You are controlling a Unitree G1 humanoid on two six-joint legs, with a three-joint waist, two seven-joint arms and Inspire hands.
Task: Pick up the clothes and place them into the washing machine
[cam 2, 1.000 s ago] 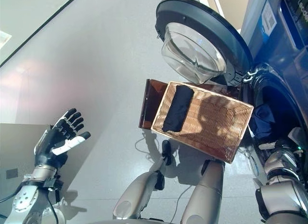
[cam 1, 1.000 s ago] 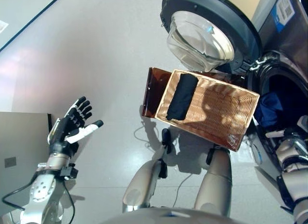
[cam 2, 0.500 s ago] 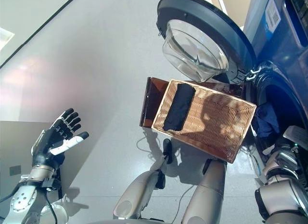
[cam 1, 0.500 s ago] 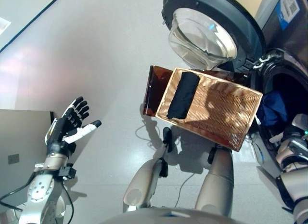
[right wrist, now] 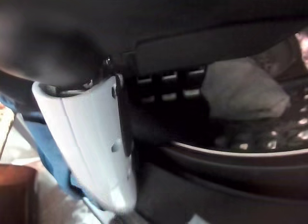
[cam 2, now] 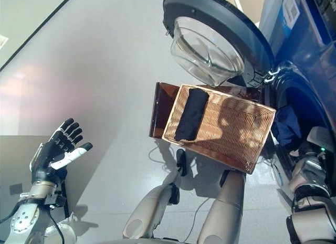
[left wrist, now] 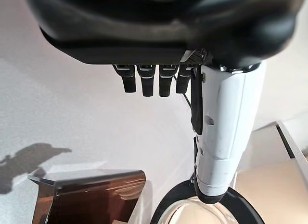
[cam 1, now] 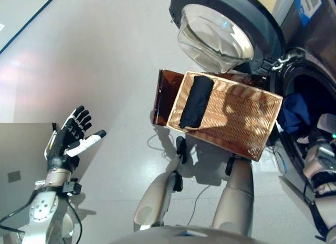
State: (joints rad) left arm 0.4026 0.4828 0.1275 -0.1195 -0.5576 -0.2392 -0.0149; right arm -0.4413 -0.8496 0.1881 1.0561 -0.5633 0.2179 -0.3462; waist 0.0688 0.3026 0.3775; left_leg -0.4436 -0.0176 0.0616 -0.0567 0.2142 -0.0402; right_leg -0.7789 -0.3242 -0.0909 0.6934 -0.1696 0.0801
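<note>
A black folded cloth [cam 1: 195, 101] lies at the left end of a wicker basket [cam 1: 239, 123]. A blue cloth [cam 1: 294, 108] hangs in the mouth of the washing machine's drum [cam 1: 310, 89], with a pale cloth [right wrist: 240, 89] deeper inside. My right hand [cam 1: 324, 133] is at the drum's lower rim, open and holding nothing, and the blue cloth [right wrist: 48, 156] shows beside its thumb. My left hand [cam 1: 68, 141] is raised far to the left of the basket, open and empty, as its wrist view confirms [left wrist: 159, 79].
The washer's round door [cam 1: 220, 29] stands swung open behind the basket. A brown stand [cam 1: 164, 97] carries the basket. A grey box [cam 1: 21, 155] sits at the lower left by my left arm.
The view has shifted a little. My right hand has edged slightly along the drum's mouth. The left hand has shifted a touch and stays open.
</note>
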